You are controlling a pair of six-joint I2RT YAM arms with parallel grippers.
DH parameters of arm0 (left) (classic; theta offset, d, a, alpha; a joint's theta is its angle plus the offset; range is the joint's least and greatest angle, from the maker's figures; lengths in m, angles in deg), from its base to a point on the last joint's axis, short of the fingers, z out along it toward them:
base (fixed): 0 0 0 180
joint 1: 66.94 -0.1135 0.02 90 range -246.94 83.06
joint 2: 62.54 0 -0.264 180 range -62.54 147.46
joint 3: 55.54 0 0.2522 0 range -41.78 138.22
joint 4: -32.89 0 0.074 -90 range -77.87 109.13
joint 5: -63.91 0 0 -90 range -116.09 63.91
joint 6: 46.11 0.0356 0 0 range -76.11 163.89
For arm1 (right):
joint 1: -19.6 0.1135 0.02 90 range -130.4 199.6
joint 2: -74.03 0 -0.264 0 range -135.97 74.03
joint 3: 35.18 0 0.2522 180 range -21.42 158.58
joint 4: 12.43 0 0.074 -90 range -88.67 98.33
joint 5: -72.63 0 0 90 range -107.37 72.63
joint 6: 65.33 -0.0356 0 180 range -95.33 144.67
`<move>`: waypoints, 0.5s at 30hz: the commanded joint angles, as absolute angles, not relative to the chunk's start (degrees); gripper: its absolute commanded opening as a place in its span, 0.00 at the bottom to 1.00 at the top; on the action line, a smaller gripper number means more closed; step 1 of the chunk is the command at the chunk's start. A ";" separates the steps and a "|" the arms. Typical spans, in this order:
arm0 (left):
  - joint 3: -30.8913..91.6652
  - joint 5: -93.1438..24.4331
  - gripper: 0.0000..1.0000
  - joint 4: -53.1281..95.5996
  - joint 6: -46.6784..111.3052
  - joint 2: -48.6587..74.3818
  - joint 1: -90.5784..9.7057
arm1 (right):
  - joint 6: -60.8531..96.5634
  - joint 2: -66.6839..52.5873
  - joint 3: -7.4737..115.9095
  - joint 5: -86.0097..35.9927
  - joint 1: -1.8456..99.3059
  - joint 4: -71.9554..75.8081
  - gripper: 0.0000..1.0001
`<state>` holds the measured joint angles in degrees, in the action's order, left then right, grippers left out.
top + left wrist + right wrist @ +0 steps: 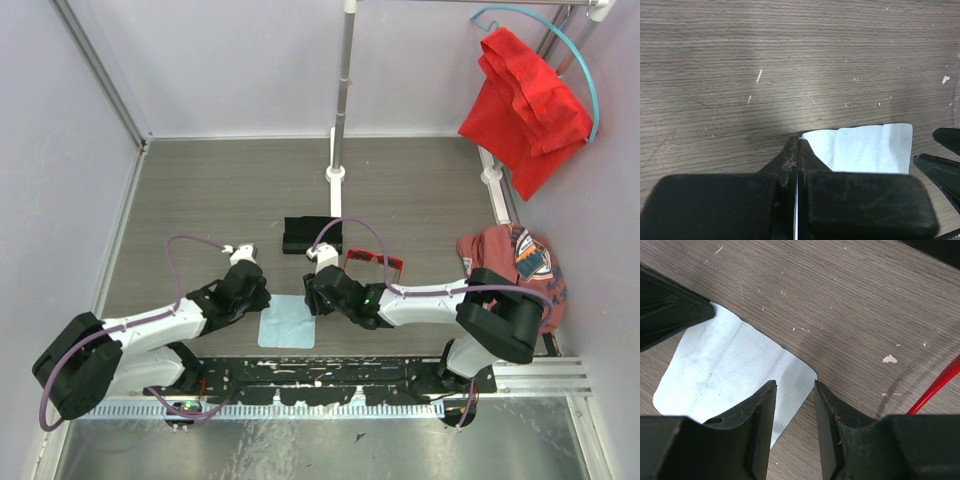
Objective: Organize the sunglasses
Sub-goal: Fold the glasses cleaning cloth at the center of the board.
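Your left gripper (pixel 797 146) is clamped tight, jaws pressed together with no gap, right at the corner of the pale blue cloth (pixel 865 147). You can't tell from the wrist view whether that corner is actually caught between the tips. In the top view that gripper (pixel 262 296) sits at the cloth's (pixel 287 324) upper left corner, low in the centre of the frame.

Your right gripper (pixel 794 387) hangs with its jaws parted, nothing between them, directly over the opposite corner of the cloth (pixel 720 365). The left gripper's dark fingers (pixel 670 310) show in the upper left of that wrist view.

The sunglasses (pixel 375 262) lie on the wooden table (pixel 200 190) just right of centre, above your right arm and apart from the cloth; neither gripper touches them. One slim red arm of theirs (pixel 935 387) cuts into the right edge of the right wrist view. The black case (pixel 312 235) sits just up and left of them.
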<state>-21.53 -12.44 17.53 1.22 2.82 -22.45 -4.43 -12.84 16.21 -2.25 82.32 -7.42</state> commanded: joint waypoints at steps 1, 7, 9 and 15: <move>-22.44 -11.88 0.00 18.12 1.18 2.77 -22.23 | -5.20 -13.08 17.21 -1.08 82.03 -9.16 0.42; -23.15 -11.86 0.00 18.39 1.18 1.58 -22.25 | -5.96 -14.30 17.62 -1.61 81.68 -8.71 0.41; -23.17 -11.89 0.00 18.27 1.05 1.16 -22.24 | -6.17 -14.81 17.81 -1.72 81.50 -8.69 0.41; -23.24 -11.86 0.00 18.17 1.11 1.14 -22.22 | -6.31 -16.49 18.40 -2.18 81.22 -9.00 0.41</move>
<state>-22.41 -12.44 17.57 1.20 1.97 -22.42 -5.37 -15.90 16.32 -2.43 81.62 -7.25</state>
